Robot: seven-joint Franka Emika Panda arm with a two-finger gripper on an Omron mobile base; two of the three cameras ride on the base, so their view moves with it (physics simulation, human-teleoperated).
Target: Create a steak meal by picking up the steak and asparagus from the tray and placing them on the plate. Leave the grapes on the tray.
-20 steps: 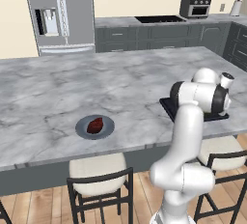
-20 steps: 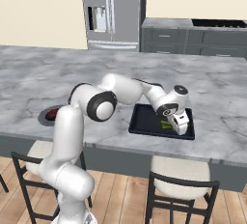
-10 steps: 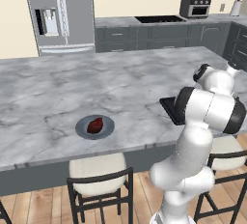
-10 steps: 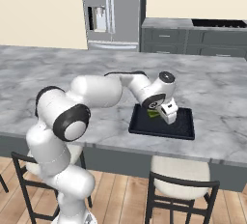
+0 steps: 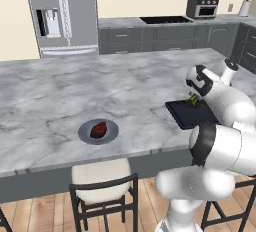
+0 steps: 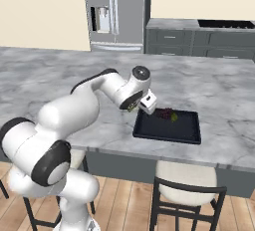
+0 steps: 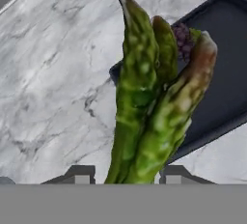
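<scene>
My gripper (image 7: 128, 175) is shut on the asparagus (image 7: 149, 107), a bundle of green stalks standing up between the finger tips. It hangs over the left end of the black tray (image 6: 167, 126), above the counter. In the left base view the asparagus (image 5: 192, 98) shows at the hand, over the tray (image 5: 192, 115). The dark purple grapes (image 6: 163, 112) lie on the tray's far side, beyond the stalks as grapes (image 7: 182, 37). The reddish-brown steak (image 5: 98, 129) lies on the round grey plate (image 5: 83, 132), far to the left near the counter's front edge.
The grey marble counter (image 5: 75, 91) stretches wide between tray and plate. Stools (image 5: 102, 186) stand under its front edge. A fridge (image 5: 62, 13) and cabinets with a microwave (image 5: 202, 7) line the back wall.
The gripper has lifted and swung left across the tray with the asparagus, from the tray's right part to over its left end. The steak and plate stayed put.
</scene>
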